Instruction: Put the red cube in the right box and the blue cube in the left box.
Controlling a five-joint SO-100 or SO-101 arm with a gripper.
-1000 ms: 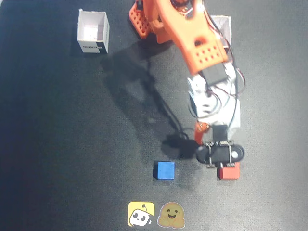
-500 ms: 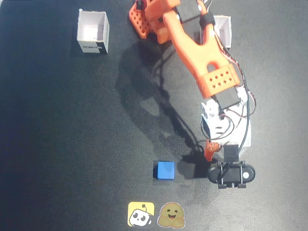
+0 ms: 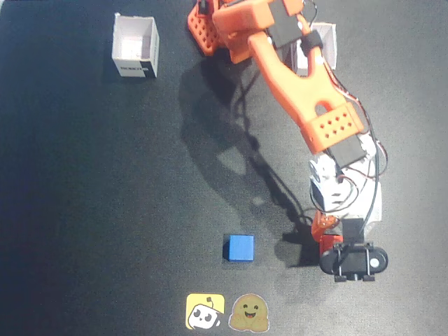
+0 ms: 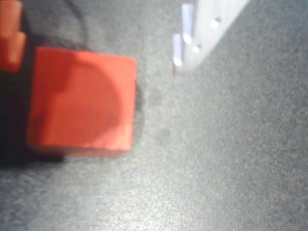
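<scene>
Black, faintly speckled surface (image 3: 84, 210) filled the whole fixed view, and my orange arm (image 3: 308, 91) reached across it from the upper middle of the frame toward the lower right. My fingers (image 4: 103, 36) were down at the surface there; in the fixed view the orange one showed just up-left of the black camera housing (image 3: 353, 260) on my wrist. In the wrist view the red cube (image 4: 82, 98) lay large in the left half of the frame, resting on the surface. One white finger (image 4: 197, 33) showed at the upper right of that frame, apart from the cube, and an orange part of me (image 4: 10, 36) sat at the upper left, just beside the cube's top corner. My fingers stood part open, with the cube in the gap near the orange side and a strip of bare surface between it and the white finger. In the fixed view only a sliver of the red cube (image 3: 326, 245) peeked out beside the housing.

The blue cube (image 3: 239, 248) sat alone at the lower middle of the fixed view, well apart from my fingers. The left box (image 3: 134, 46) stood upright at the upper left, its dark label facing down-frame. The right box (image 3: 323, 43) stood at the upper right of centre, partly hidden behind my arm. Two small stickers (image 3: 224, 312) lay at the bottom edge, below the blue cube.
</scene>
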